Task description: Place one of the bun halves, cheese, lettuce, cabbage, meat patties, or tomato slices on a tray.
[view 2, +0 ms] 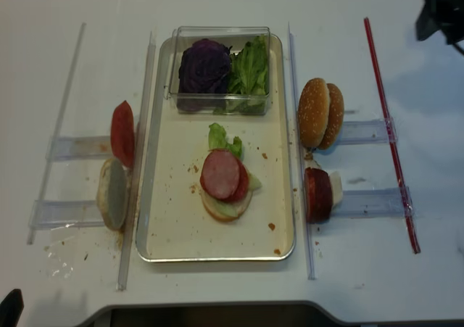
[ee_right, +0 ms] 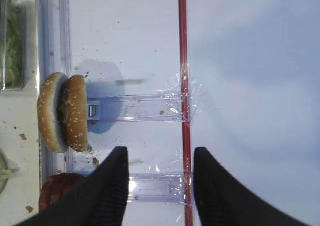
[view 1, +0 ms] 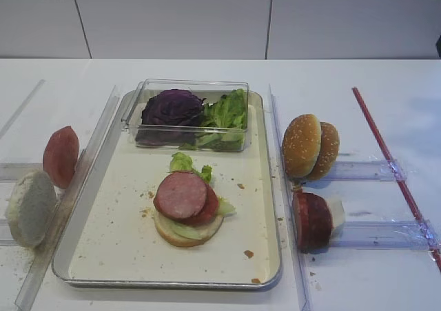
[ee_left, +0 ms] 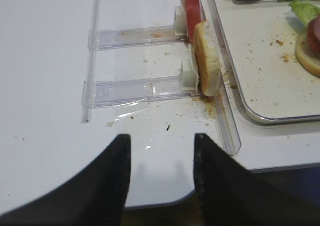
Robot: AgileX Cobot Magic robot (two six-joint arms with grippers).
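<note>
The tray (view 1: 124,228) holds a stack: a bun half (view 1: 180,236), lettuce (view 1: 183,163), a tomato slice (view 1: 209,211) and a meat patty (view 1: 180,194) on top. More meat patties (view 1: 313,220) stand on edge right of the tray, below two upright bun halves (view 1: 310,145). Left of the tray stand a tomato slice (view 1: 60,156) and a pale bun half (view 1: 29,207). Cabbage (view 1: 172,107) and lettuce lie in a clear box. My right gripper (ee_right: 160,150) is open above a clear rail, right of the patties (ee_right: 60,188). My left gripper (ee_left: 161,136) is open over the table's front edge, holding nothing.
The clear plastic box (view 1: 186,114) sits at the tray's far end. Clear rails (view 1: 365,169) and long clear guide strips (view 1: 284,187) flank the tray on both sides. A red strip (view 1: 393,166) runs along the far right. Crumbs dot the tray and table.
</note>
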